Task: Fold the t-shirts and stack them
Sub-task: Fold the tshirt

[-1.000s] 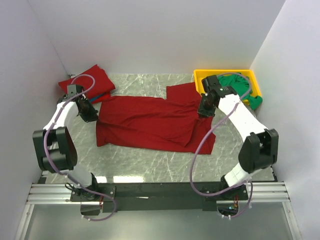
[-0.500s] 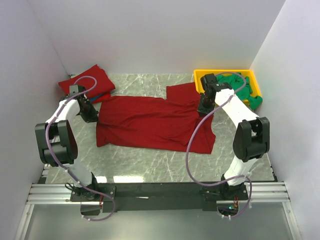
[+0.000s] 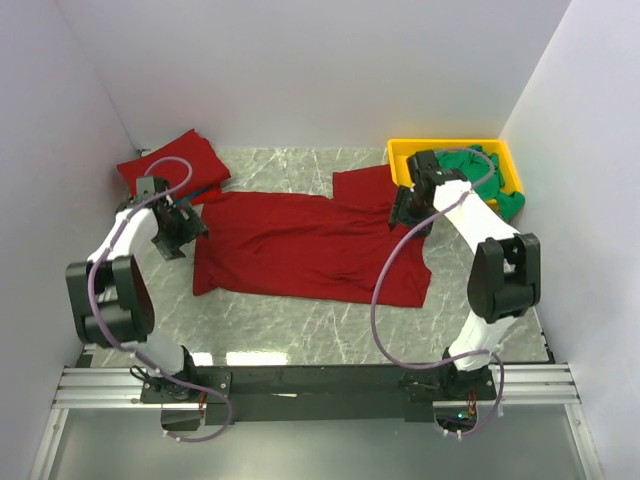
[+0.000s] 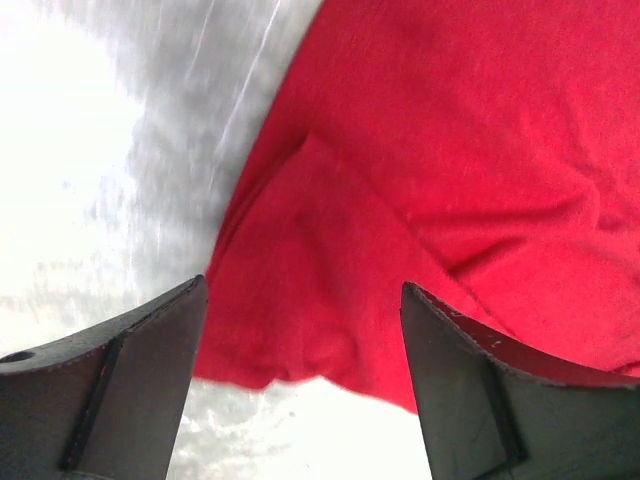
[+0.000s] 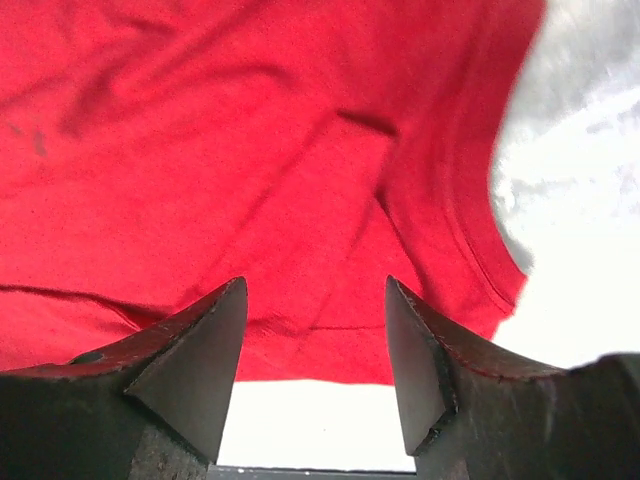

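Progress looks partial: you have a stack of folded t-shirts, red and blue [image 3: 170, 165], at the bench's [image 3: 300, 330] far left corner; another dark red t-shirt [image 3: 300, 245] lies mid-bench, partly folded; both jaws gape wide over its ends, gripping nothing; the yellow tray [image 3: 440, 146] holds a crumpled green t-shirt [image 3: 482, 165].
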`<state>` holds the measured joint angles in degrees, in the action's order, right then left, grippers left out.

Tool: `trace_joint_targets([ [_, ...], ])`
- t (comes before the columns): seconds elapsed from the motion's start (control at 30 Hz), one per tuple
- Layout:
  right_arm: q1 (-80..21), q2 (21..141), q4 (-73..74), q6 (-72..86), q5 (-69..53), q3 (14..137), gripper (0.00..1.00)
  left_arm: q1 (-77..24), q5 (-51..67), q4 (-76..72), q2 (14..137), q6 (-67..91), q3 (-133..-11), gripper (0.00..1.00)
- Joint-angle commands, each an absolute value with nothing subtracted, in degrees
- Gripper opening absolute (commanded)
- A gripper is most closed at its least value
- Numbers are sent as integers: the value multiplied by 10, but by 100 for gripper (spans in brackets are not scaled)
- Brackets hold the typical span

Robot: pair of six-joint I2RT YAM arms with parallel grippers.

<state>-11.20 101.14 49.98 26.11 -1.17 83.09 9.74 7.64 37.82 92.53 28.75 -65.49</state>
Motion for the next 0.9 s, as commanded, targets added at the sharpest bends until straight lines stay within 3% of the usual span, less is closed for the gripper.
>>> trace_joint_targets([
  [0.0,-96,944,483,265,-23,783,64,99,79,373,853,320,-613,82],
  [0.3,-78,823,454,287,-30,586,61,99,57,340,702,405,-463,76],
  [0.47,-71,781,437,287,-28,493,56,100,79,330,697,411,-424,75],
  [0.87,-55,794,393,295,-12,433,52,103,95,308,688,419,-395,74],
])
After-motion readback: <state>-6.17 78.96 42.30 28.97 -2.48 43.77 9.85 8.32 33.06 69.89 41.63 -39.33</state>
